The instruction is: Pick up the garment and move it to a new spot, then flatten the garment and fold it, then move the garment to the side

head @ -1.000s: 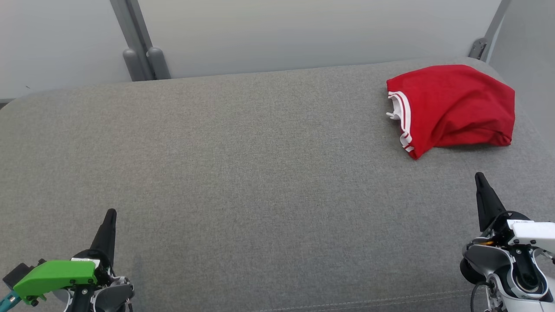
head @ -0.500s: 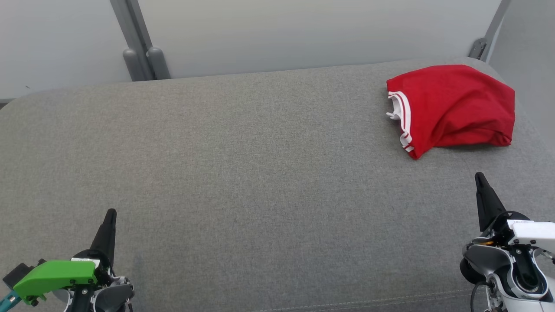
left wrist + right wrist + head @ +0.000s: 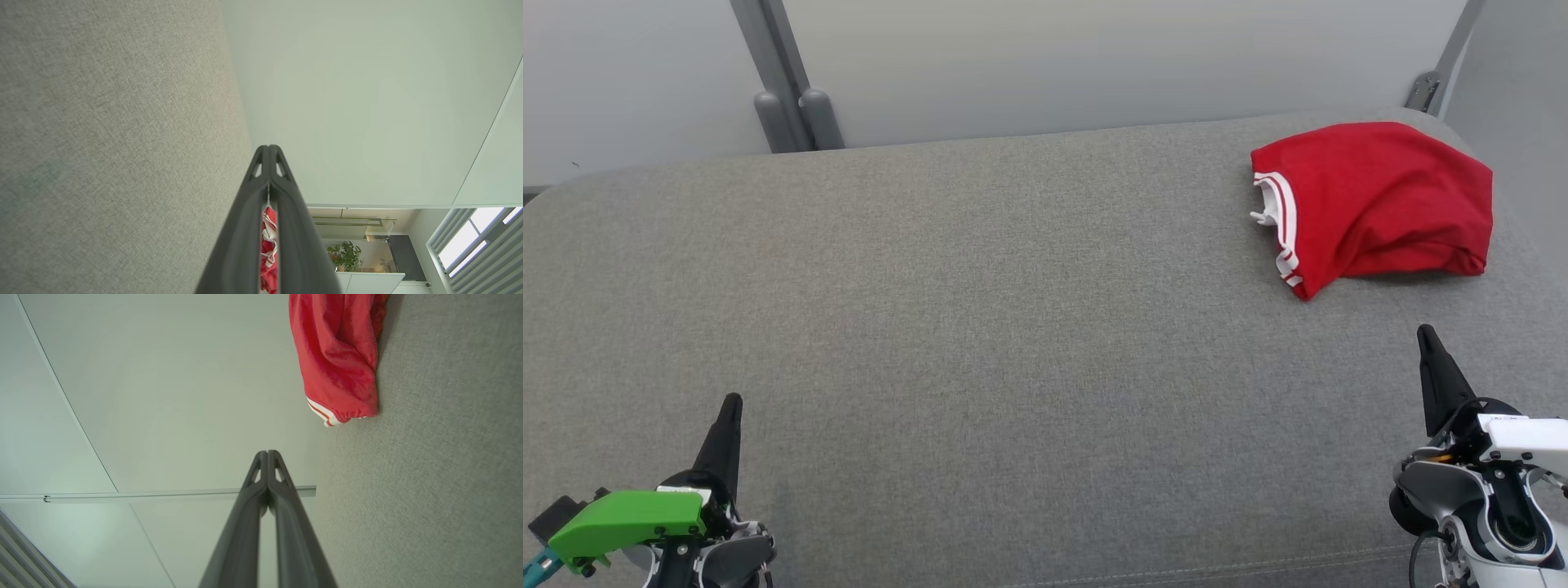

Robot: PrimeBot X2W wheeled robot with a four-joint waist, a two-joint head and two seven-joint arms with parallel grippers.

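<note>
The garment is a red piece with white stripes along one edge, lying folded in a heap at the far right of the grey cushioned surface. It also shows at the top of the right wrist view as the garment, and a sliver of the garment peeks between the left fingers. My left gripper rests at the lower left, shut and holding nothing. My right gripper sits at the lower right, shut and holding nothing, a short way in front of the garment.
A pale wall with grey metal posts runs behind the surface. A metal bracket stands at the back right corner. Wide bare grey fabric lies between the two grippers.
</note>
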